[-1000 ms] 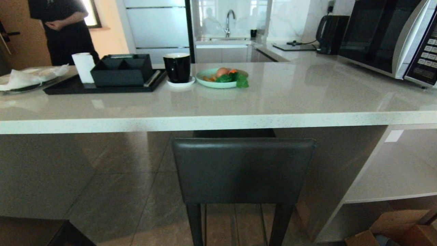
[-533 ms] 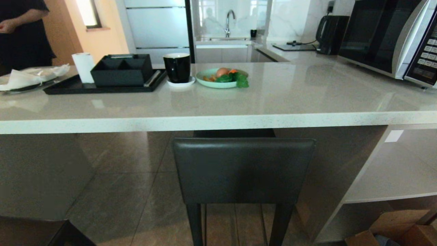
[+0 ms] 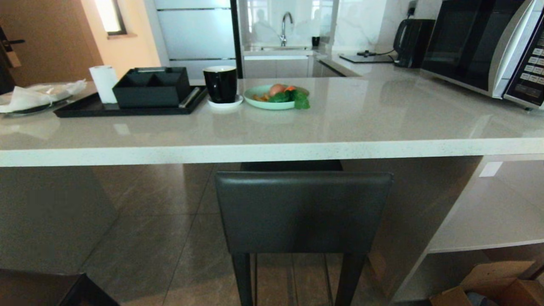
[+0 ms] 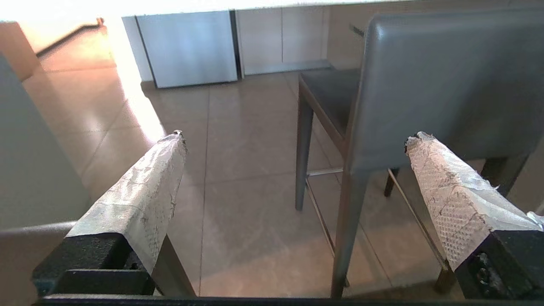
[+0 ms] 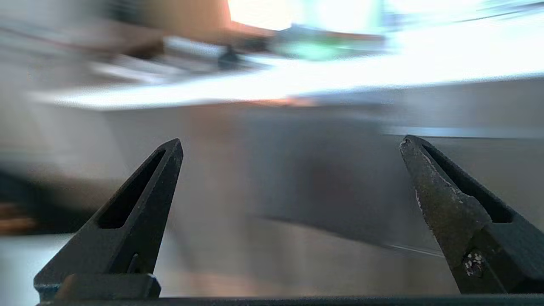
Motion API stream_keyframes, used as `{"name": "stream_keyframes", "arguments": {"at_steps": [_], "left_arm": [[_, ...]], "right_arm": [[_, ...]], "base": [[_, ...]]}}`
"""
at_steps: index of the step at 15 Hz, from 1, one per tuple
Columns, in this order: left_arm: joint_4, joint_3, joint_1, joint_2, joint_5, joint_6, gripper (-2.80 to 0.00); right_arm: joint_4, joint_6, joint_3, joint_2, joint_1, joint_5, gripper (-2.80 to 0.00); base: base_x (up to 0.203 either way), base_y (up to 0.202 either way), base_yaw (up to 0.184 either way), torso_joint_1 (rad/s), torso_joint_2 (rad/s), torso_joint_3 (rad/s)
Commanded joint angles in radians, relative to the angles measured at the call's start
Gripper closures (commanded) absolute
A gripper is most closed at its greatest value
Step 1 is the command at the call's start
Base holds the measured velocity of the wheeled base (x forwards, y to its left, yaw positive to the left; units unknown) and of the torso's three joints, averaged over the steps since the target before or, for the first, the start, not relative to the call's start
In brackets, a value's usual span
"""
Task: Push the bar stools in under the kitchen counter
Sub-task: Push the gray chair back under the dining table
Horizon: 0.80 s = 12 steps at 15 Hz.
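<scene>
Glossy tile flooring runs beneath the kitchen counter, whose pale stone top fills the upper half of our head view. On it, toward eleven o'clock, we see a black tray bearing a black divided box and a white paper roll; at twelve o'clock stands a black mug on a white saucer, with a pale green plate of food just beside it. A microwave sits at two o'clock, an electric kettle near it.

One bar stool stands at six o'clock, its dark backrest just below the counter's speckled edge and its seat tucked under the top. At eight o'clock a dark corner shows at the frame's edge; we cannot tell what it belongs to.

Neither arm shows in our head view. From the wrist cameras, our left gripper has its tape-wrapped fingers spread wide and grips nothing, with the stool ahead of it toward two o'clock. Our right gripper likewise stands fully apart and empty; its view is blurred, showing the counter edge ahead with things on top and the stool's dark backrest below.
</scene>
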Motion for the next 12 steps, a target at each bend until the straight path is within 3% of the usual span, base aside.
{"name": "stream_keyframes", "arguments": {"at_steps": [1, 3, 4, 6, 8, 10, 12], "left_arm": [[-0.001, 0.034, 0.000, 0.002, 0.021, 0.001, -2.80], [-0.001, 0.087, 0.000, 0.002, 0.120, 0.027, -2.80], [-0.014, 0.132, 0.000, 0.002, 0.159, 0.055, -2.80], [-0.085, 0.174, 0.000, 0.002, 0.174, 0.056, -2.80], [-0.018, 0.168, -0.001, 0.002, 0.154, 0.052, -2.80], [-0.023, 0.169, -0.002, 0.002, 0.151, 0.048, -2.80], [-0.023, 0.169, -0.002, 0.002, 0.159, 0.013, -2.80]], "right_arm": [[0.115, -0.324, 0.066, -0.001, 0.000, -0.340, -2.80], [0.250, -0.348, 0.076, -0.001, 0.000, -0.488, -2.80], [0.251, -0.357, 0.077, -0.001, 0.001, -0.479, -2.80], [0.300, -0.373, 0.077, -0.001, 0.001, -0.467, -2.80], [0.323, -0.376, 0.074, -0.001, 0.001, -0.452, -2.80], [0.323, -0.417, 0.074, -0.001, 0.001, -0.422, -2.80], [0.322, -0.399, 0.076, -0.001, 0.001, -0.423, -2.80]], "base": [[0.000, 0.000, 0.000, 0.000, 0.00, 0.000], [0.000, 0.000, 0.000, 0.000, 0.00, 0.000], [0.000, 0.000, 0.000, 0.000, 0.00, 0.000], [0.000, 0.000, 0.000, 0.000, 0.00, 0.000], [0.000, 0.000, 0.000, 0.000, 0.00, 0.000], [0.000, 0.000, 0.000, 0.000, 0.00, 0.000], [0.000, 0.000, 0.000, 0.000, 0.00, 0.000]]}}
